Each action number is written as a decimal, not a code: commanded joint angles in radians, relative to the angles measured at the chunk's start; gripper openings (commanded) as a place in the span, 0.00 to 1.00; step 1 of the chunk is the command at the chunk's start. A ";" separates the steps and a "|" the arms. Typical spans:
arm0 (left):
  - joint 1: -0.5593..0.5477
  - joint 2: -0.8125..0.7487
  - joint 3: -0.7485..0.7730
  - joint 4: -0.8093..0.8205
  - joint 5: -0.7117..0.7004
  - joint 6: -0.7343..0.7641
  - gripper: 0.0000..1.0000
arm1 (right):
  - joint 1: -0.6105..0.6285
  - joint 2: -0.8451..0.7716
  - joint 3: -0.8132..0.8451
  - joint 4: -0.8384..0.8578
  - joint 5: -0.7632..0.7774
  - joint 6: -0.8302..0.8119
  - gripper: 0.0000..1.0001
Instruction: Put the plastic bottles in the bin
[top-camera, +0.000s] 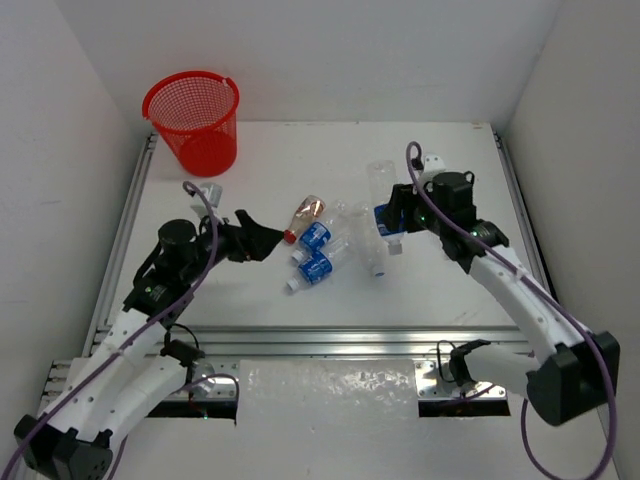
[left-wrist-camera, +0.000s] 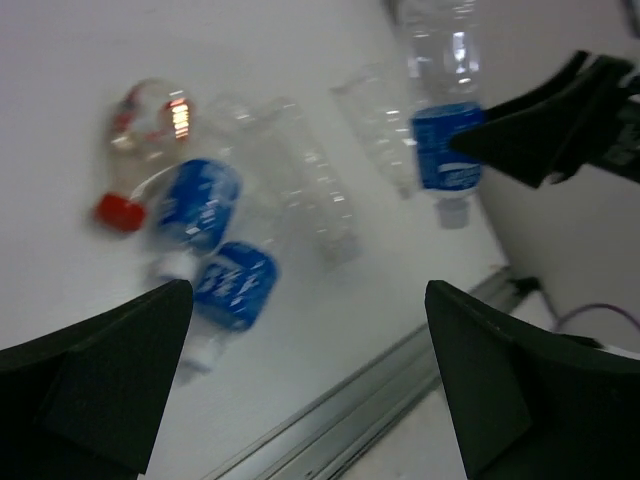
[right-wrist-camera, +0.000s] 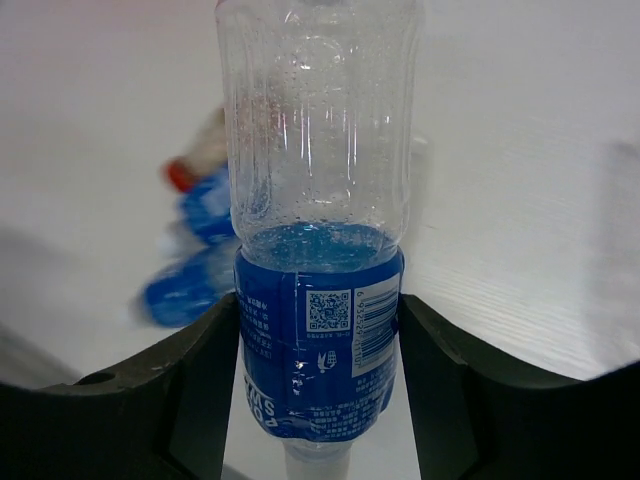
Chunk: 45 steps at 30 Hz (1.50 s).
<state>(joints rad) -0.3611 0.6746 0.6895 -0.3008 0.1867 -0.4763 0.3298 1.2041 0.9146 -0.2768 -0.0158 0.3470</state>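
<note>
The red mesh bin (top-camera: 193, 120) stands at the far left of the table. My right gripper (top-camera: 388, 222) (right-wrist-camera: 318, 385) is shut on a clear bottle with a blue label (right-wrist-camera: 318, 300), cap end toward the near edge, held over the table's middle right (top-camera: 380, 185). My left gripper (top-camera: 262, 238) (left-wrist-camera: 310, 380) is open and empty, just left of the loose bottles. On the table lie a red-capped bottle (top-camera: 305, 213) (left-wrist-camera: 150, 140), two blue-labelled bottles (top-camera: 315, 237) (top-camera: 312, 270) (left-wrist-camera: 200, 205) and clear bottles (top-camera: 350, 228) (left-wrist-camera: 310, 195).
White walls close in the table on the left, back and right. A metal rail (top-camera: 330, 342) runs along the near edge and another along the left side (top-camera: 125, 230). The held bottle and the right fingers (left-wrist-camera: 540, 135) show in the left wrist view.
</note>
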 joint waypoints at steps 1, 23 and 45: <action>-0.010 0.022 -0.060 0.540 0.394 -0.189 1.00 | 0.005 -0.081 -0.060 0.099 -0.449 0.023 0.26; -0.187 0.307 0.018 1.042 0.464 -0.323 0.62 | 0.179 -0.155 -0.117 0.645 -1.069 0.374 0.30; -0.138 0.485 0.587 0.179 -0.451 -0.092 0.00 | 0.054 -0.351 -0.155 -0.031 -0.173 0.191 0.99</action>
<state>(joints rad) -0.5461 1.1240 1.0916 0.1684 0.2146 -0.6426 0.3969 0.9501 0.7994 -0.0418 -0.6136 0.6075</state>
